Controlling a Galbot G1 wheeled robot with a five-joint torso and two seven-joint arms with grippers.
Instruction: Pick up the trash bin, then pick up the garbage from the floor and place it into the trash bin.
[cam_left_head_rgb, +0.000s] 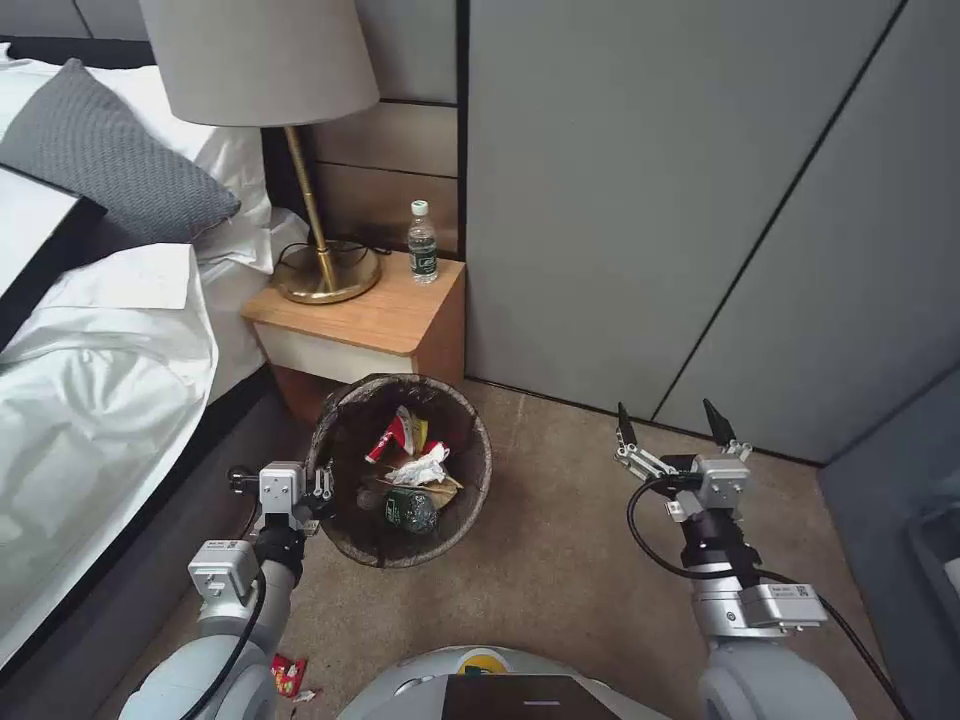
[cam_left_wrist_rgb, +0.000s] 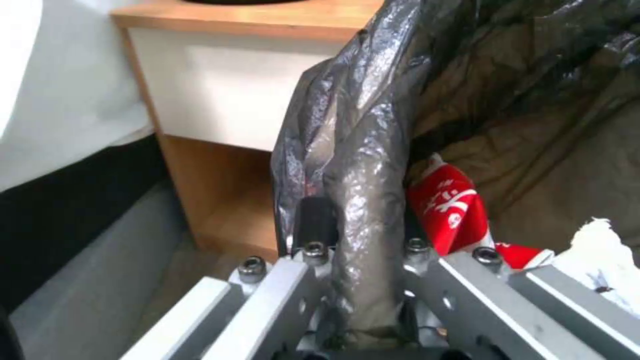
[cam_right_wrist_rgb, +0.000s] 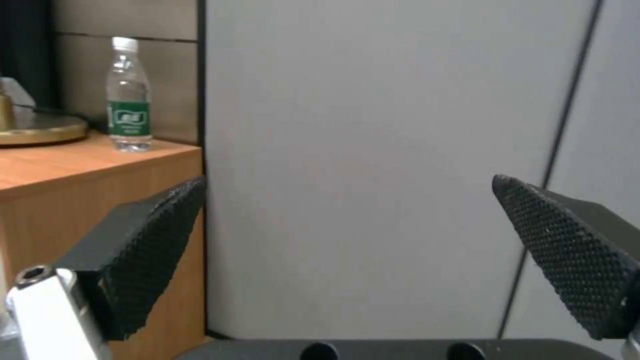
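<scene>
The left claw (cam_left_head_rgb: 322, 487) is clamped on the bin (cam_left_head_rgb: 400, 470) rim, bin in front of the table (cam_left_head_rgb: 370, 315); the red wrapper (cam_left_head_rgb: 288, 675) lies on the floor behind it, while the right claw (cam_left_head_rgb: 672, 425) gapes empty, well apart.

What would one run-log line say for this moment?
left gripper: shut on trash bin rim | right gripper: open, empty, above carpet | bin: cup, tissue, bottle inside | floor: red wrapper left

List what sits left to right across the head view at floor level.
bed → left end effector gripping the rim → trash bin → carpet → right end effector, open
</scene>
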